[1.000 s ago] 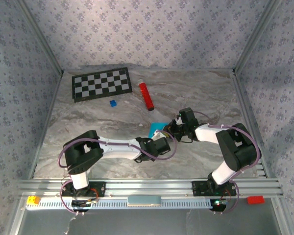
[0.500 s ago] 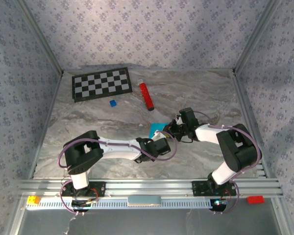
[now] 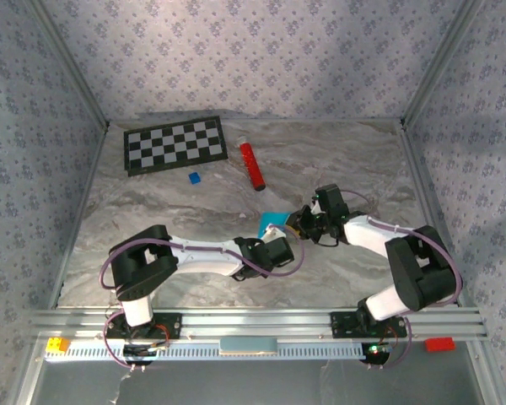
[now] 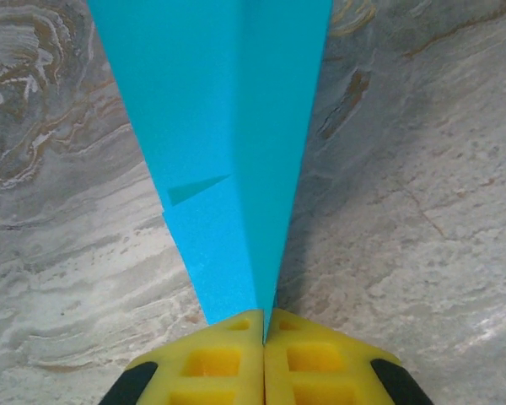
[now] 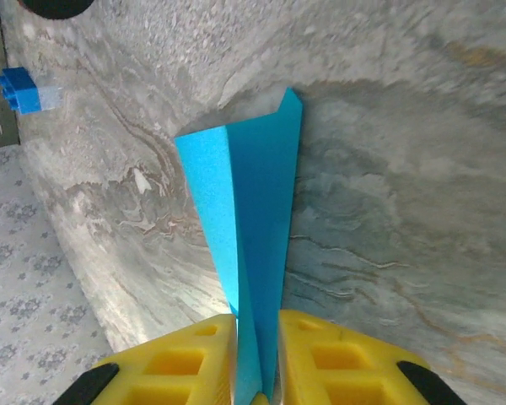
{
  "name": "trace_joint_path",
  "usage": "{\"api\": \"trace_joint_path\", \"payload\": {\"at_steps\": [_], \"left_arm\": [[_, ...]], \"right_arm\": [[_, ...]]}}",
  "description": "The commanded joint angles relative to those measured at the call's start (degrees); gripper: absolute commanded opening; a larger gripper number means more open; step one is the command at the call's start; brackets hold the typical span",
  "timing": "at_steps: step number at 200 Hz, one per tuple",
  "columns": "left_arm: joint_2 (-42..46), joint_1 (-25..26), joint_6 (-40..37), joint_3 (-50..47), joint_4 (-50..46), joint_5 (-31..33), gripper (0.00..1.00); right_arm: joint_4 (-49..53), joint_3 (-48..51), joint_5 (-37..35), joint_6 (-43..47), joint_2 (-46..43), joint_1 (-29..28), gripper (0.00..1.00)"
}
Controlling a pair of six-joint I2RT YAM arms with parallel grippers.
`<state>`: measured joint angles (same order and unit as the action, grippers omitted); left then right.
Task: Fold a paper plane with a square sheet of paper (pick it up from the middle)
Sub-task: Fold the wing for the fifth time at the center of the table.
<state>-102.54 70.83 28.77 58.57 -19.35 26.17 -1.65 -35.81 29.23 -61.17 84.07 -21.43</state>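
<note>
The cyan paper point(image 3: 272, 223) sits near the middle of the marble table point(image 3: 354, 160), folded into a narrow wedge with a crease along its length and caught between the two arms. The left gripper point(image 4: 264, 325) comes at it from 7 o'clock. Its yellow pads are pressed together on the paper's narrow end, with no gap between them. A second ago those jaws were closing in; now they are clamped.

The right gripper point(image 5: 256, 337) reaches in from 3 o'clock. Its pads stand a little apart, with the creased edge of the paper standing in the slot between them. Whether either pad is pressing the paper cannot be told. Compared with a second ago, the right arm has changed most: in the top view its elbow has swung out toward 4 o'clock, nearer the table's right rail, and its wrist has drawn back slightly toward 3 o'clock. The left arm lies as it did, and the paper has barely shifted.

Behind the paper, a red cylinder point(image 3: 252, 165) lies at 12 o'clock, a small blue block point(image 3: 194, 178) at 10 o'clock, and a checkerboard point(image 3: 173, 145) beyond it, all where they were.
</note>
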Motion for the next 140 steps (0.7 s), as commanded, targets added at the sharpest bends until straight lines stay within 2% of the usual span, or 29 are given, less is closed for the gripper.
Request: {"api": "trace_joint_path", "payload": {"at_steps": [1, 53, 58, 77, 108, 125, 140], "left_arm": [[-0.3, -0.7, 1.9, -1.8, 2.7, -3.1, 0.11], [-1.6, -1.8, 1.9, -1.2, 2.8, -6.3, 0.13], [-1.5, -1.9, 1.9, -1.3, 3.1, -6.7, 0.13], [-1.4, -2.7, 2.4, -1.8, 3.9, -8.7, 0.14], [-0.5, -4.0, 3.0, -2.9, 6.2, -12.7, 0.09], [0.4, -5.4, 3.5, -4.0, 8.3, -16.2, 0.02], [0.9, -7.5, 4.4, -5.2, 10.7, -21.3, 0.0]], "right_arm": [[3.4, 1.7, -1.3, 2.0, -1.9, 1.2, 0.22], [5.9, 3.1, -1.5, 3.5, -4.9, 3.7, 0.24], [6.1, 3.2, -1.6, 3.6, -5.2, 3.8, 0.27], [6.9, 3.7, -2.1, 4.1, -6.6, 4.4, 0.27], [6.7, 4.5, -2.1, 5.9, -9.4, 4.5, 0.27], [0.7, 6.9, -0.3, 6.4, -12.6, 4.5, 0.26], [-3.3, 8.7, -0.7, 6.6, -16.3, 4.3, 0.26]]}}
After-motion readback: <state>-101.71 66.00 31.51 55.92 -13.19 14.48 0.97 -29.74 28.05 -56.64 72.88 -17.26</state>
